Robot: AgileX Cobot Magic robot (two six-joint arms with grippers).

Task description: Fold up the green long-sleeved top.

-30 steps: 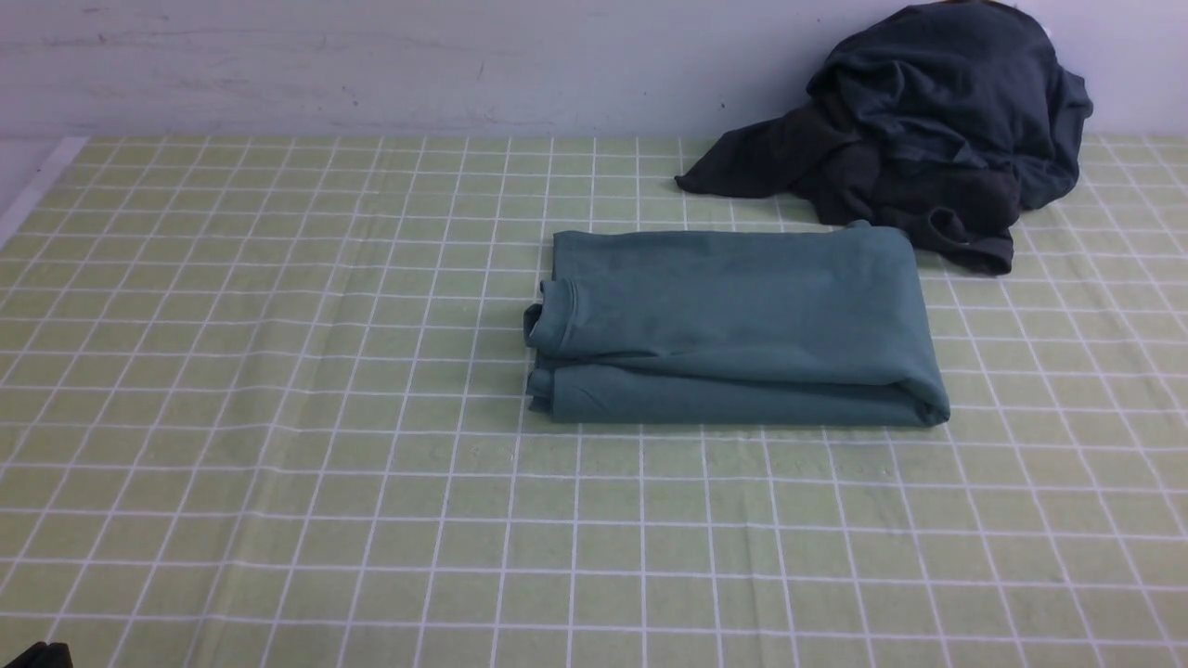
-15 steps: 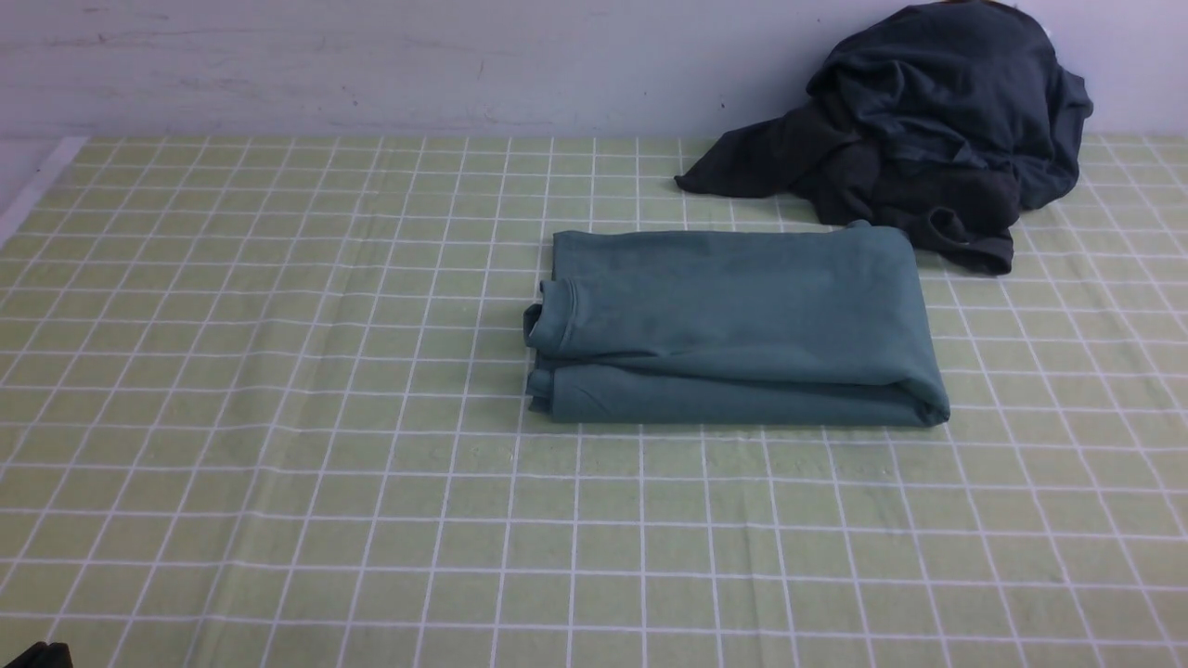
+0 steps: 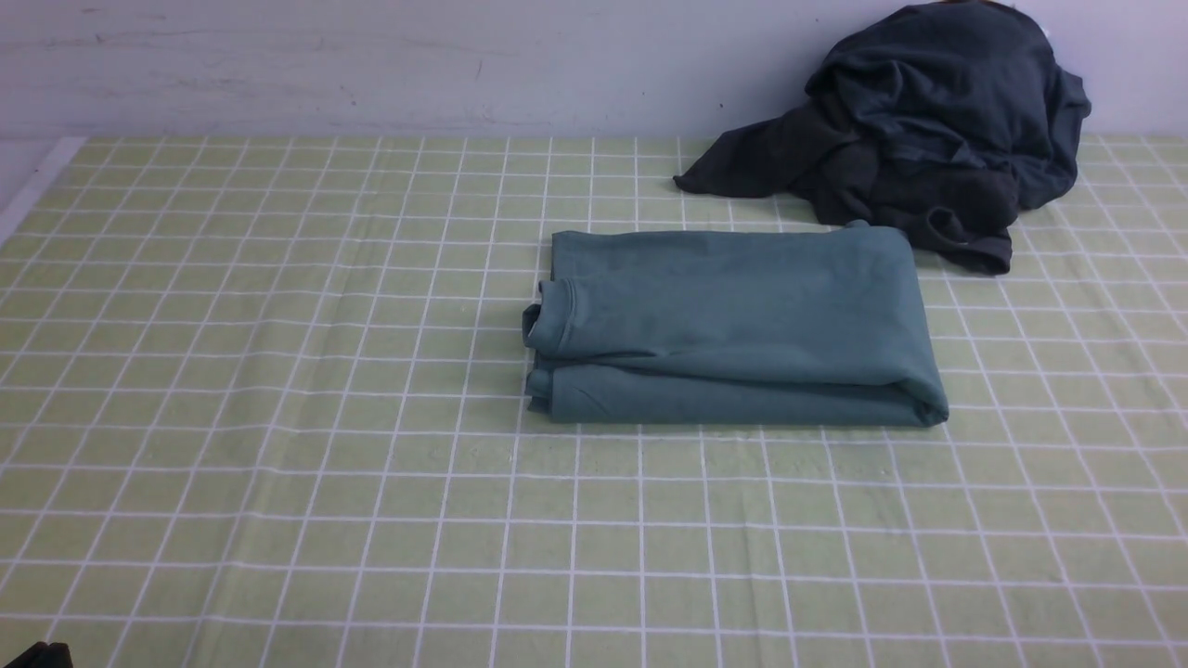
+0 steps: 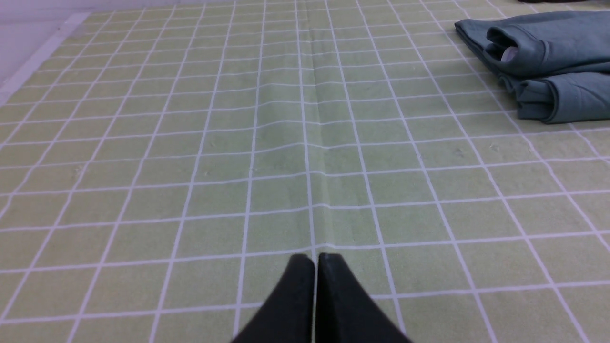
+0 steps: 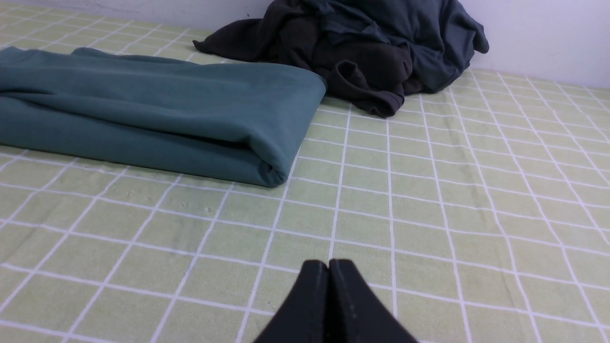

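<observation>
Lying folded mid-table, the green long-sleeved top (image 3: 742,325) looks soft, limp; pinch layered edges. Left gripper (image 4: 315,259) and right gripper (image 5: 328,264) closed, empty.

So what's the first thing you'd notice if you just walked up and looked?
Probably the green long-sleeved top, folded into a neat rectangle in the middle of the checked tablecloth. Next, the crumpled heap of dark grey clothes piled against the wall behind it on the right, one edge touching the top's far corner.
</observation>
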